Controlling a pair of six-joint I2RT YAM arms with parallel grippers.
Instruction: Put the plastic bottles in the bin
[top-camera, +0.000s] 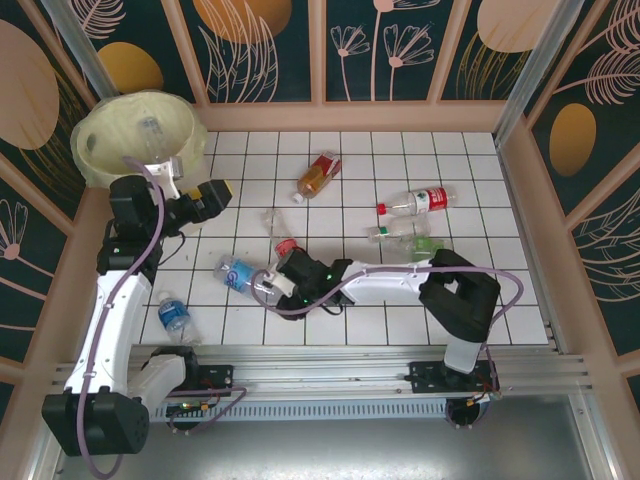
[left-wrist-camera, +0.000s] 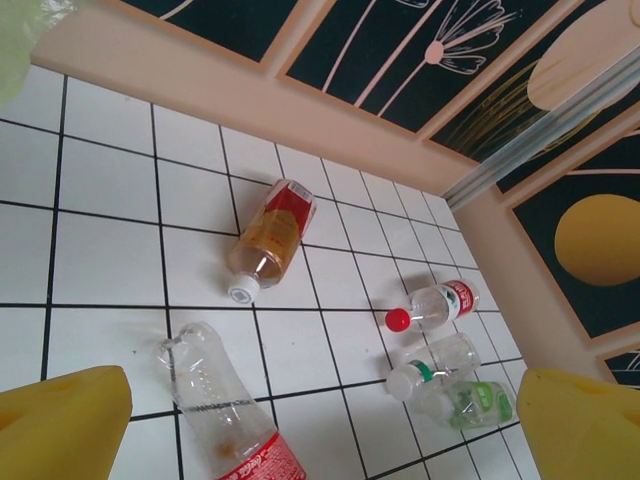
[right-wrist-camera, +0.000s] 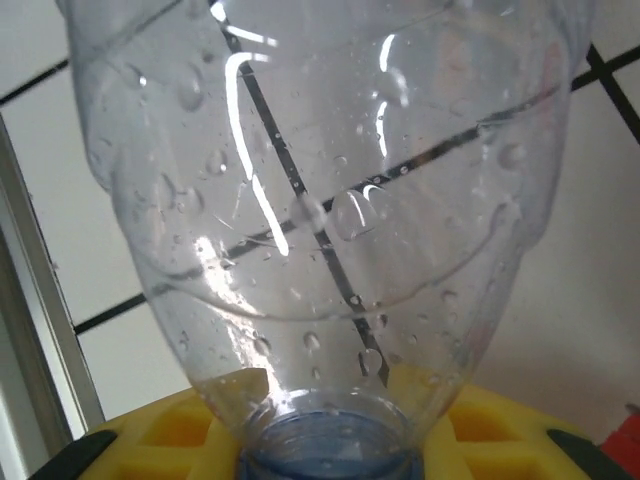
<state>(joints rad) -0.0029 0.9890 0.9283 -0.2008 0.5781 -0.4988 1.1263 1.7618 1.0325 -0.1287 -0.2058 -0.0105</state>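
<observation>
The cream-yellow bin (top-camera: 110, 125) stands at the far left corner with a clear bottle (top-camera: 150, 130) inside it. My left gripper (top-camera: 212, 194) hovers just right of the bin, open and empty (left-wrist-camera: 320, 390). Below it lie an amber bottle (left-wrist-camera: 268, 238), a crushed clear bottle with a red label (left-wrist-camera: 225, 410), a red-capped bottle (left-wrist-camera: 435, 305), a clear bottle with a green ring (left-wrist-camera: 432, 363) and a green-labelled one (left-wrist-camera: 470, 402). My right gripper (top-camera: 277, 281) is shut on the neck of a clear blue-capped bottle (right-wrist-camera: 320, 200), blue-labelled (top-camera: 240, 274), lying on the tiles.
Another blue-labelled bottle (top-camera: 175, 316) lies near the front left by the left arm. Wooden walls (top-camera: 520, 170) enclose the white tiled floor (top-camera: 470, 300). The aluminium rail (top-camera: 330, 365) runs along the front edge.
</observation>
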